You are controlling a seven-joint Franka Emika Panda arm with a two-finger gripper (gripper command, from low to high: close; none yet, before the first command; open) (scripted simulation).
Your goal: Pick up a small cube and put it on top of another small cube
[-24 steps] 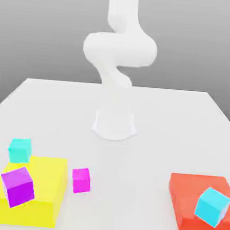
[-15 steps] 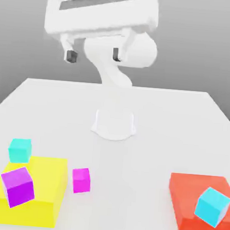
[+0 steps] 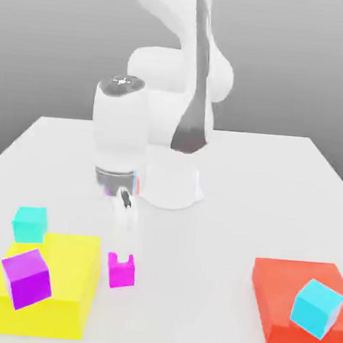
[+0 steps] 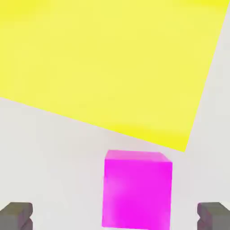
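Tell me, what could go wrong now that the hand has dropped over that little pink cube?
The hand straddles the small magenta cube with its fingers open. The cube sits off-centre between them, so closing may nudge or twist it. The yellow block lies close beside it, so a finger could bump it. The purple cube on it looks tilted and might shift.

The gripper (image 3: 122,258) straddles a small magenta cube (image 3: 121,272) on the white table (image 3: 221,229), fingers (image 4: 16,214) spread wide with bare table showing on both sides of the cube. Just beside it, toward the exterior view's left, a large yellow block (image 3: 64,282) crowds that side. The other side is bare table.
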